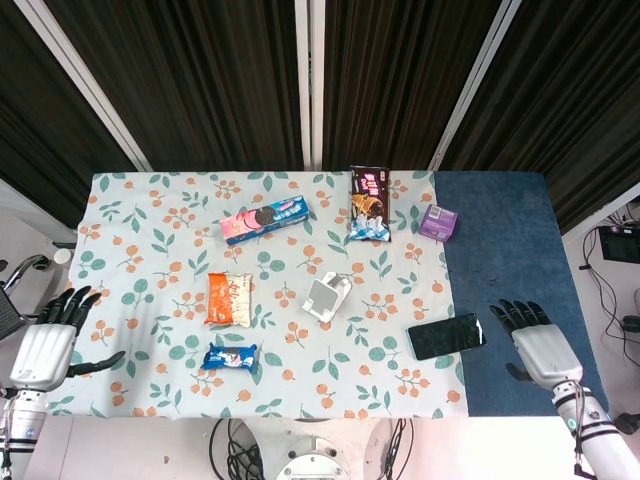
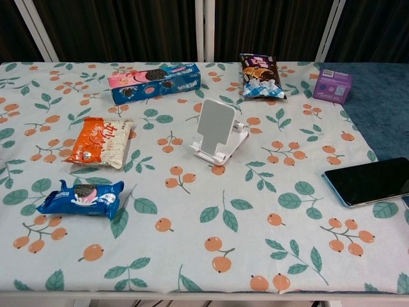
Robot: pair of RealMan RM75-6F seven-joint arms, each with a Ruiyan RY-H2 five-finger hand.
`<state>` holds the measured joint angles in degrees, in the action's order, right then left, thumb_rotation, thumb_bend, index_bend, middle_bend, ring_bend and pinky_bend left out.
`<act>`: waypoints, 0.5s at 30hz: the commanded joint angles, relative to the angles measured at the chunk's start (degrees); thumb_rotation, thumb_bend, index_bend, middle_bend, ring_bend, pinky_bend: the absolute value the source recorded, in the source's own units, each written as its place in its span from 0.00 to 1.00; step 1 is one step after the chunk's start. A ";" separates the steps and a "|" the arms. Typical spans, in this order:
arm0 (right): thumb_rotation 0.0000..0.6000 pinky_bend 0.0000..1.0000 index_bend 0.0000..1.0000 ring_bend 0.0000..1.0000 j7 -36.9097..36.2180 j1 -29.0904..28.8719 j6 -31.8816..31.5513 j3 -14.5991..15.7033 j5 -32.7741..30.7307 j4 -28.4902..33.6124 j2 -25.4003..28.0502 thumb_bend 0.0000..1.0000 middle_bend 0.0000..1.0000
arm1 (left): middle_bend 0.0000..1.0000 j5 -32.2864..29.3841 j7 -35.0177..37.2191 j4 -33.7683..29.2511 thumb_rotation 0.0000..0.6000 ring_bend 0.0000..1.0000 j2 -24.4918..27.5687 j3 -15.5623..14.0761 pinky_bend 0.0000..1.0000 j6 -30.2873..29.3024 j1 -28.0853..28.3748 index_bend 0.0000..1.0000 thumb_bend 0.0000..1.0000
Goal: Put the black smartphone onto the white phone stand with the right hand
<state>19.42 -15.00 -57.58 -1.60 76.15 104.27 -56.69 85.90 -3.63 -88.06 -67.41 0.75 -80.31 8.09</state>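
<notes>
The black smartphone (image 1: 447, 336) lies flat, screen up, in the lower right of the head view, straddling the border between the floral cloth (image 1: 150, 240) and the blue mat (image 1: 510, 250) on the worktop (image 1: 500, 425). In the chest view it sits at the right edge of the frame.

The white phone stand (image 1: 325, 296) stands upright near the middle of the cloth, to the left of the smartphone and apart from it. Nothing rests on its backrest.

The right hand (image 1: 535, 345) is at the lower right of the head view, over the blue mat just beside the smartphone, not touching it. Its fingers (image 1: 512, 312) are spread and hold nothing. The chest view does not show this hand.

The left hand (image 1: 45, 350) is at the lower left of the head view, off the worktop edge. Its fingers (image 1: 75, 300) are spread, the thumb extended sideways, and hold nothing.

Other items on the cloth:
- A pink-and-blue cookie box (image 1: 264, 219) in the upper middle.
- A dark snack bag (image 1: 367, 202) to the right of the box.
- A small purple box (image 1: 438, 222) at the upper border of the mat.
- An orange snack packet (image 1: 229, 298) left of the stand.
- A blue cookie packet (image 1: 230, 356) below the orange packet.
</notes>
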 commanded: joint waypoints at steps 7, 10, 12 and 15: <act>1.00 0.00 0.00 0.00 8.47 -12.59 11.27 -1.68 -15.52 0.97 -0.82 0.04 0.00 | 0.05 -0.40 1.46 0.76 0.27 0.05 0.01 -0.26 0.14 0.38 -0.19 0.11 0.00; 1.00 0.00 0.00 0.00 8.48 -12.45 8.44 -1.65 -15.15 -0.98 -4.47 0.04 0.00 | 0.05 -0.41 1.44 0.88 0.27 0.05 -0.07 -0.39 0.14 0.59 -0.18 0.11 0.00; 1.00 0.00 0.00 0.00 7.26 -11.76 6.15 -1.51 -12.97 -2.93 -6.98 0.03 0.00 | 0.05 -0.44 1.46 0.94 0.27 0.05 -0.11 -0.42 0.14 0.67 -0.17 0.11 0.00; 1.00 0.00 0.00 0.00 7.56 -11.85 6.43 -0.36 -13.02 -4.54 -8.14 0.02 0.00 | 0.05 -0.22 1.84 1.04 0.27 0.05 -0.24 -0.51 0.14 0.55 -0.21 0.11 0.00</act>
<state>27.05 -26.87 -51.37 -2.58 63.26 100.58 -63.97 85.66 -1.82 -87.04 -67.63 0.26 -79.74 7.89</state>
